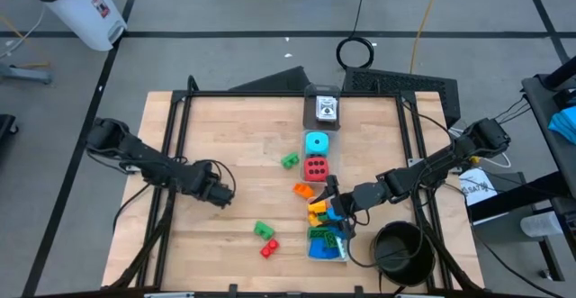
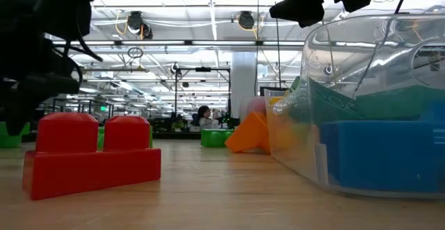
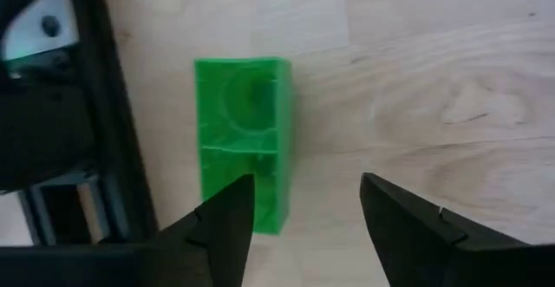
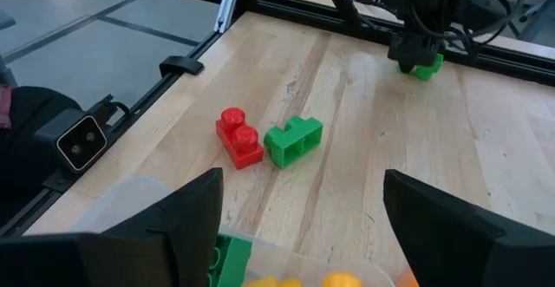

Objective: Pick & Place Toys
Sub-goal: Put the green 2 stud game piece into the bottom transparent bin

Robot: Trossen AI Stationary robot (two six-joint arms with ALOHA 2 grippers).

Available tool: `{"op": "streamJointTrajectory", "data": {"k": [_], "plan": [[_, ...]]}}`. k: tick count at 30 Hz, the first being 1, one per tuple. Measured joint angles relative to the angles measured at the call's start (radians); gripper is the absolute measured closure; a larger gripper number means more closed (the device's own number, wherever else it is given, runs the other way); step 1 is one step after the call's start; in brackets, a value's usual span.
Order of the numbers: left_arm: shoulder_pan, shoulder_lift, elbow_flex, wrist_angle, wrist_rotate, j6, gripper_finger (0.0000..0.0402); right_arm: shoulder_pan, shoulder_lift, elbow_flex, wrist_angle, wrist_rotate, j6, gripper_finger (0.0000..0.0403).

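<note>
My left gripper (image 3: 305,209) is open, pointing down at the table's left-middle (image 1: 220,193). A green brick (image 3: 241,140) lies flat on the wood under one fingertip, not in the gap; it also shows in the right wrist view (image 4: 425,66). My right gripper (image 4: 299,226) is open and empty above the clear box (image 1: 326,235), which holds blue, green and yellow bricks. A red brick (image 4: 240,137) and a green brick (image 4: 293,141) lie side by side on the table. A cyan die (image 1: 316,142), a red die (image 1: 315,167), an orange brick (image 1: 303,190) and a green brick (image 1: 290,160) lie in the middle. My left gripper comes at the green brick from above, pointing down. One fingertip (image 3: 227,213) stands over the brick's near end (image 3: 260,222). I cannot tell whether it touches the brick. The brick lies flat on the table.
A black round bowl (image 1: 399,248) stands at the near right, beside the clear box. A small box with a picture card (image 1: 325,109) sits at the far middle. A black frame rail (image 3: 113,131) runs close beside the left gripper's brick. Bare wood lies at the near left.
</note>
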Motion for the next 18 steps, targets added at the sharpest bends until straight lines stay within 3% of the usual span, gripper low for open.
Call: {"op": "streamJointTrajectory", "data": {"k": [12,18], "plan": [[0.04,0.008,0.002,0.403,-0.065,0.322,0.024,0.0,0.0,0.0,-0.001,0.0,0.0,0.012],[0.041,0.008,0.03,0.487,-0.08,0.436,0.0253,0.0,0.0,0.0,-0.001,0.0,0.0,0.012]]}}
